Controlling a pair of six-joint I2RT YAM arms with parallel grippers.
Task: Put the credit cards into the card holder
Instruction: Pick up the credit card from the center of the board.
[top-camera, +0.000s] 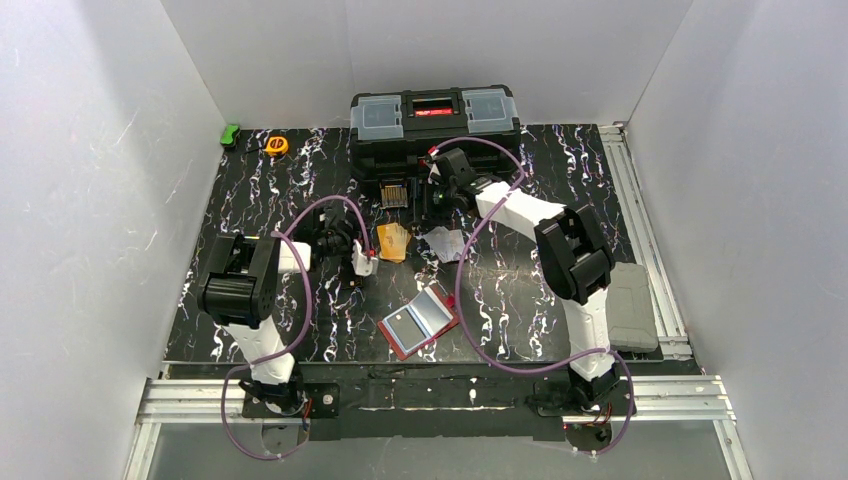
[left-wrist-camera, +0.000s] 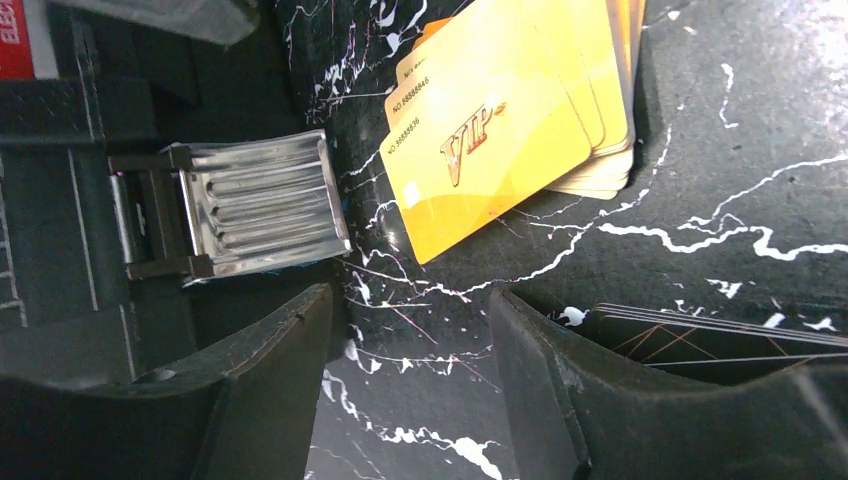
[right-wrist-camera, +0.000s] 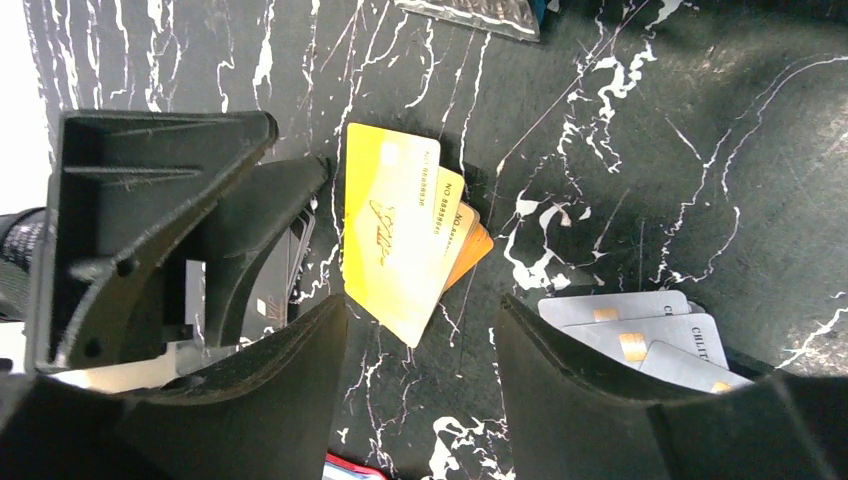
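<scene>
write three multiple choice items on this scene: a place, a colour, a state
1. Where is the card holder? A) on the toolbox B) on the table near its front edge C) beside the tape measure
2. Colour of the VIP cards? A) blue B) orange-yellow C) green
3. The left gripper is: A) open, empty B) shut on a card C) shut on the holder
Answers: 1 B, it lies open there; 2 B, the left wrist view shows it; 3 A, only bare table between its fingers.

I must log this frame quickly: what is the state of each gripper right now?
Left gripper: open, holding nothing.
Right gripper: open, holding nothing.
</scene>
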